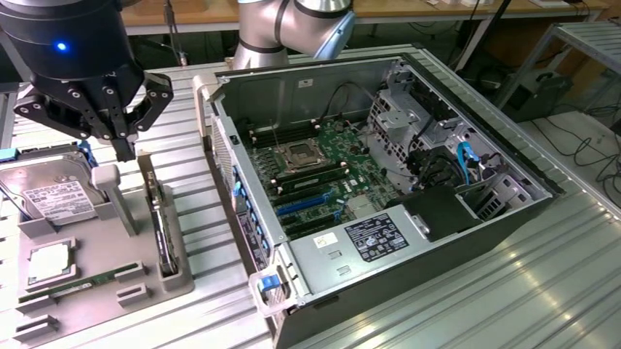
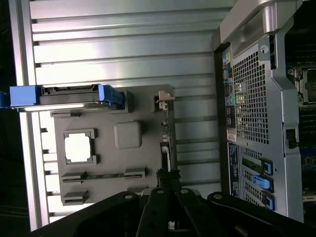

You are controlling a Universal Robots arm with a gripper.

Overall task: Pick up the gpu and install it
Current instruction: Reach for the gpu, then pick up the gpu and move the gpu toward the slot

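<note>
Exterior view: the tool [image 1: 123, 151] is closed and empty, hovering above the gpu [image 1: 160, 218], which stands edge-on in the grey holder [image 1: 102, 251] below. Pick-up looks not yet made. Grasping calls for jaws parted around that thin edge.

The exterior view looks down at a slant from high above the open case [image 1: 408, 291], which sits mid-picture, with the tray [image 1: 107, 240] just beside the case. The wrist view looks straight down past the pincer [image 2: 168, 177] from nearer in. Both views share the tray, the case's rear panel and the ribbed surface [image 1: 505, 291].
</note>
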